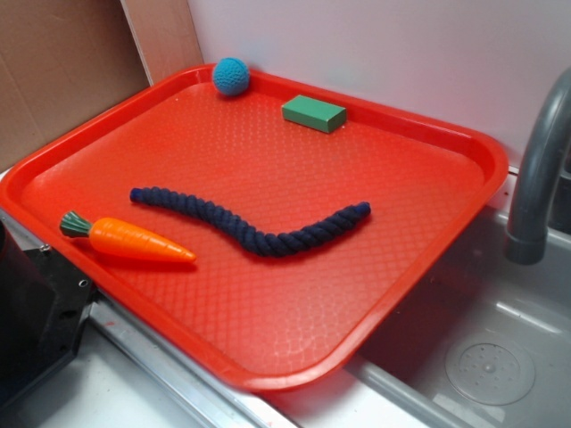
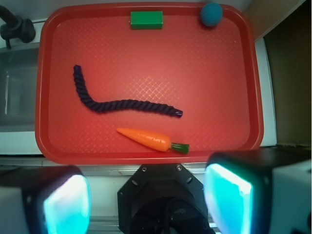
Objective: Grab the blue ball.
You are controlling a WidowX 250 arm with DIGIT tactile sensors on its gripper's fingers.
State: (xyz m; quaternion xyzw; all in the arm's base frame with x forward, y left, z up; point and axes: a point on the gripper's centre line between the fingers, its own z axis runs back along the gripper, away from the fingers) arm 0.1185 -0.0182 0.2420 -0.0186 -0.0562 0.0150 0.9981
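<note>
My end effector (image 2: 146, 204) hangs wide open, empty; I'd reach toward one o'clock, straddling the blue ball (image 2: 211, 13) against the tray (image 2: 146, 152) rim.

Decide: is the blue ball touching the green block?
Apart. The wrist view shows bare red tray between the blue ball and green block; the exterior view agrees.

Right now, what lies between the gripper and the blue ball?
In the wrist view, the open gripper is off the near tray edge. Bare red tray fills most of the stretch to the blue ball; carrot's green top lies closest.
</note>
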